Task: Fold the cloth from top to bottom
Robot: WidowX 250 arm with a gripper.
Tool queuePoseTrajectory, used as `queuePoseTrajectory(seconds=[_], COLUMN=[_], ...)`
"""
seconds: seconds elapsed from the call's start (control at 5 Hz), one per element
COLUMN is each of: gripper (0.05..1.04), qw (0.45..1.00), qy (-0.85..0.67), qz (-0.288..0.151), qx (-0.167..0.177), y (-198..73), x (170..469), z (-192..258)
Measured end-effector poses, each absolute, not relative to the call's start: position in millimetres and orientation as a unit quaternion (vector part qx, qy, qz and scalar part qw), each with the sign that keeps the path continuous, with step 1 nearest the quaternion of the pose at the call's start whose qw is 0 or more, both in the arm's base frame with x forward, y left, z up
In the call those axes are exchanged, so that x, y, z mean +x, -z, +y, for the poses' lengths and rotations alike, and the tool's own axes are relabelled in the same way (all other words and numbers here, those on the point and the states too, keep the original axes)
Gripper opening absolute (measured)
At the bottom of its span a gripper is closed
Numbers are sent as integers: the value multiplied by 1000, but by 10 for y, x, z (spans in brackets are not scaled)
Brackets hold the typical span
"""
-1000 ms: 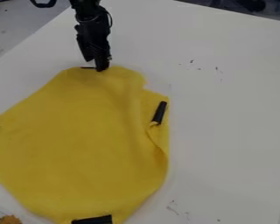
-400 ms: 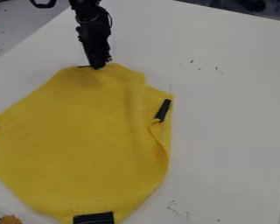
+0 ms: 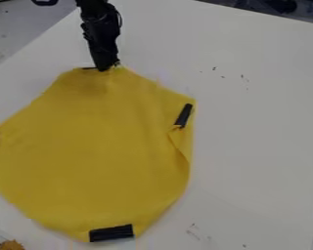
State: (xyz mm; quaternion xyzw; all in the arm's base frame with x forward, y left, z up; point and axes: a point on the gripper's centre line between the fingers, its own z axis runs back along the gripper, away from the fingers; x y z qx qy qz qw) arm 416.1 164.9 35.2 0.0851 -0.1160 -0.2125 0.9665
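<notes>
Right, over there the black gripper (image 3: 104,69) hangs at the top edge of the yellow cloth (image 3: 100,146); whether it's pinching the fabric, I can't tell from here. The cloth lies spread on the white table (image 3: 263,122), with a black strip (image 3: 111,233) along its bottom edge and small dark marks (image 3: 244,77) beyond its right side.

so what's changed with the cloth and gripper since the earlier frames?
Gripper moved toward the view's top edge, and the cloth slid the same way with it. Bottom black strip shifted up and right, as did the right strip. The notch in the cloth's upper right edge has smoothed out. Same as before: gripper at the cloth's top edge, small fold by the right strip.
</notes>
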Motion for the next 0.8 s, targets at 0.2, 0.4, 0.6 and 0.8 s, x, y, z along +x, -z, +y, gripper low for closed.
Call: queuePoseTrajectory(seconds=[0.2, 0.4, 0.6, 0.8], gripper=[54, 54, 54, 54], qw=[958, 957, 964, 974], qy=[203, 196, 175, 152], qz=[-155, -162, -152, -133], qx=[131, 141, 129, 104], y=[-754, -835, -887, -768], x=[4065, 3805, 3464, 3116], z=[1634, 1455, 1263, 1036])
